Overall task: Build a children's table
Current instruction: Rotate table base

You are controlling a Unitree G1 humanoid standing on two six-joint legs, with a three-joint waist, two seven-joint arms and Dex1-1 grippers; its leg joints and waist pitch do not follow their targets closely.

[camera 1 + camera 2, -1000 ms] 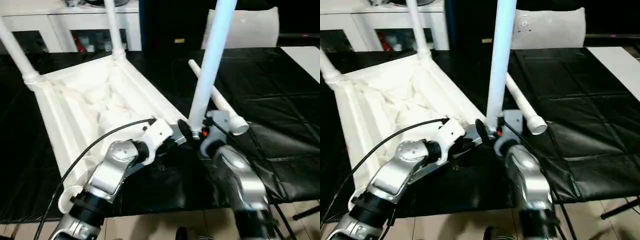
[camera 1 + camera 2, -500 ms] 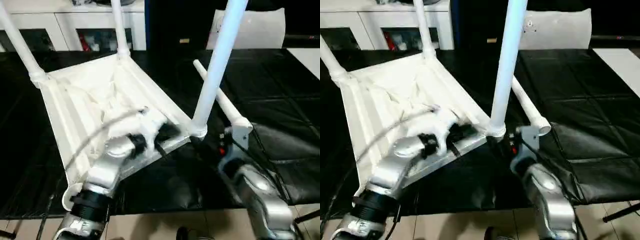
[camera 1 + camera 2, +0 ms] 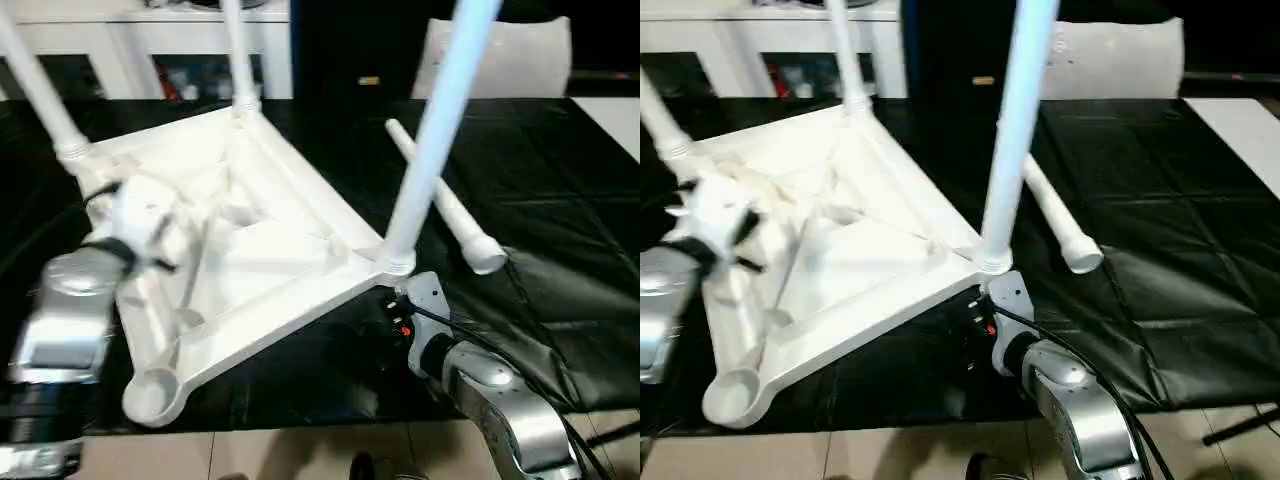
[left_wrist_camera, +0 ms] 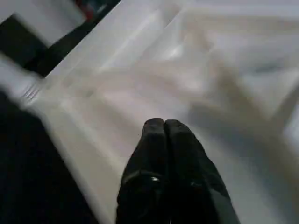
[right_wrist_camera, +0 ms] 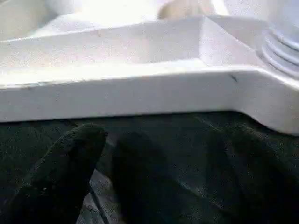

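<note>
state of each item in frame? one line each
Tabletop: upside down on black surface.
Three legs: standing upright in corner sockets.
Fourth leg: loose, lying on black surface.
Near corner socket: empty.
Left gripper: shut, holding nothing, over the tabletop underside.
Right gripper: open, holding nothing, beside the tabletop edge.

White table top (image 3: 270,250) with ribbed underside, pale legs (image 3: 430,140) tinged blue, black quilted mat (image 3: 560,200) beneath, silver forearm (image 3: 500,410), black fingers (image 4: 163,158).

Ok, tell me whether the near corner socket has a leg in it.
Empty. The near corner socket is an open round hole; the fourth leg lies loose on the black mat.
</note>
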